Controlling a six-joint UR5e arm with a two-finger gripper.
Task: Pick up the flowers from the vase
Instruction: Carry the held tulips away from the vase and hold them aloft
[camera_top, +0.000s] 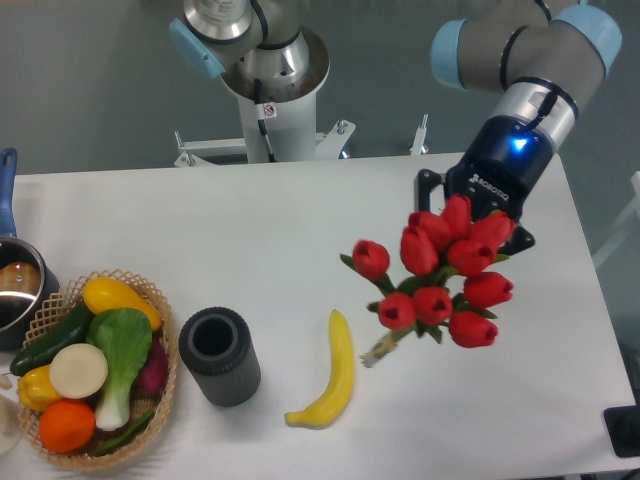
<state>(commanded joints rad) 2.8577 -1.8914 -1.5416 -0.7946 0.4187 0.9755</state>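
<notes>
The flowers (440, 270) are a bunch of glossy red tulip buds on green stems. They hang in the air at the right of the table, clear of the vase, stem ends (378, 350) pointing down-left. My gripper (470, 215) is shut on the flowers from above right; its fingertips are hidden behind the buds. The vase (219, 356) is a dark ribbed cylinder standing upright and empty near the front left-centre, far left of the gripper.
A yellow banana (332, 375) lies between the vase and the flowers. A wicker basket (160, 400) of vegetables and fruit stands at the front left. A pot with a blue handle (10, 285) is at the left edge. The arm's base (270, 90) is at the back.
</notes>
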